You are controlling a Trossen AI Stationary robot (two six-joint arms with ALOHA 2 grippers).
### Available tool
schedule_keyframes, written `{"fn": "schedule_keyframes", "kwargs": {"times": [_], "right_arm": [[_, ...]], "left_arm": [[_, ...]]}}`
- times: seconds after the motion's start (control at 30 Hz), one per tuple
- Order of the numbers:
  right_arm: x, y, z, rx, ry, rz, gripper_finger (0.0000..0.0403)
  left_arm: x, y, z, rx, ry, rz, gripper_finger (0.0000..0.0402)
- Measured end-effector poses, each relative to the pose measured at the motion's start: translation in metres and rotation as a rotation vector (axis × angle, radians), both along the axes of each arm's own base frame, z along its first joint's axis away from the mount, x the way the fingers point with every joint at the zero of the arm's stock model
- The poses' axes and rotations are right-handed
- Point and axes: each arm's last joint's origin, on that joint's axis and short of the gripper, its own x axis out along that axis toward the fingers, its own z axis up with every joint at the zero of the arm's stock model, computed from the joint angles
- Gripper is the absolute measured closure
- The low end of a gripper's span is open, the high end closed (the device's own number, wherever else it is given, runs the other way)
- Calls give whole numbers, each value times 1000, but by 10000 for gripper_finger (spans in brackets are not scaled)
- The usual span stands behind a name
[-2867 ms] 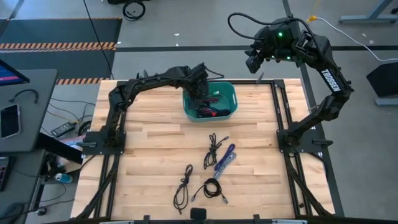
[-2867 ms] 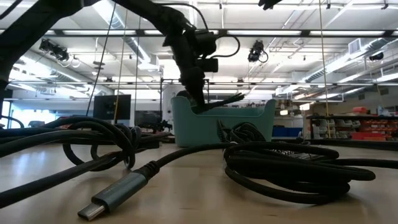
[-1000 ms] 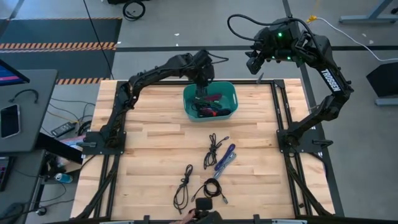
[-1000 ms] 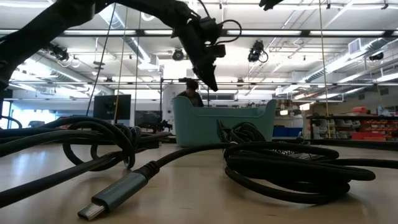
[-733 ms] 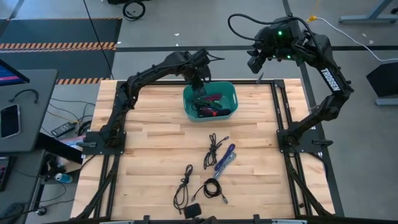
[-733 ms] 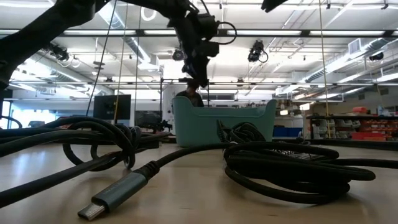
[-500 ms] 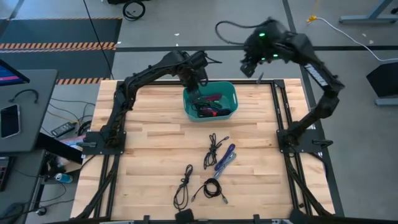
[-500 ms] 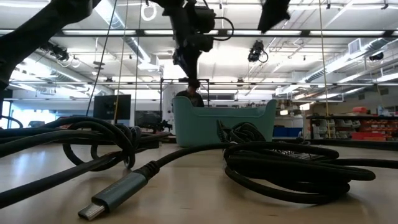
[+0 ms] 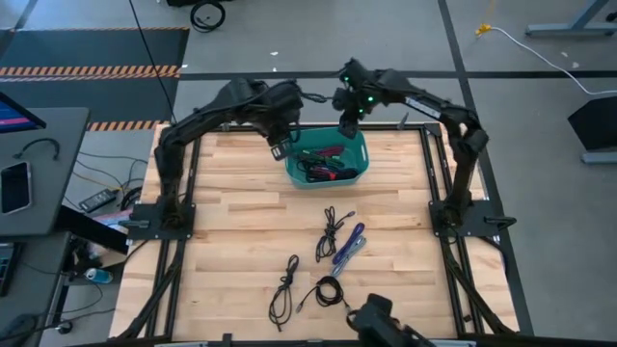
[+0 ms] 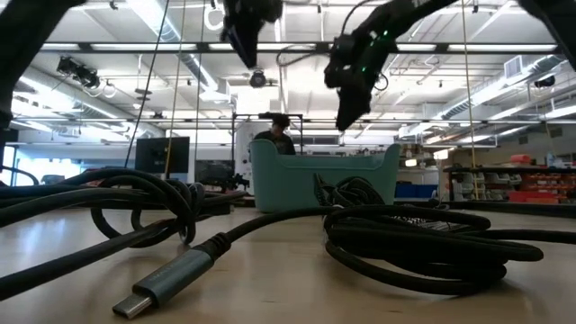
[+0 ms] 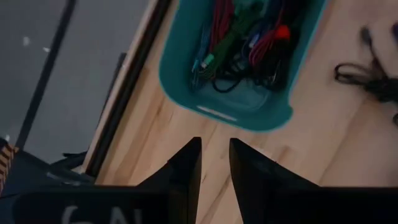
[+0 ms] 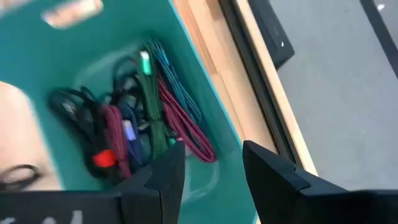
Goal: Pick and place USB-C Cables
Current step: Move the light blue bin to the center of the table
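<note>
We are hovering the empty, spread right gripper (image 9: 348,114) above the teal rectangular plastic bin (image 9: 359,142) of coloured USB-C cables (image 12: 155,118), descending near its back wall, the left gripper (image 9: 281,143) moving away nearly closed, empty.

No brand, label, number or sign reads clearly in any view. The left wrist housing (image 11: 93,211) carries pale lettering, cropped and illegible.

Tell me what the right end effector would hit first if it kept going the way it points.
Probably the cables piled in the bin: the right end effector, open, aims down into it, though depth is unclear.
</note>
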Motion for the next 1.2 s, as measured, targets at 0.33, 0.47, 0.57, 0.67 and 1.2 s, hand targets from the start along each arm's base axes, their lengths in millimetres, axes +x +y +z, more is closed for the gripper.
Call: {"fn": "schedule_keyframes", "kwargs": {"times": [0.33,0.47,0.57,0.67,1.2], "right_arm": [[17,-13,-34,-71,92,108,211],[18,-14,-35,-70,88,133,209],[18,-15,-39,-36,80,142,209],[19,-16,-47,-6,87,152,209],[21,-16,-53,-15,89,208,209]], "left_arm": [[-45,-54,56,74,-191,5,312],[-59,-71,70,89,-248,-2,312],[-65,-82,75,99,-279,3,312],[-66,-91,77,99,-290,-9,313],[-67,-112,79,124,-319,-5,312]]}}
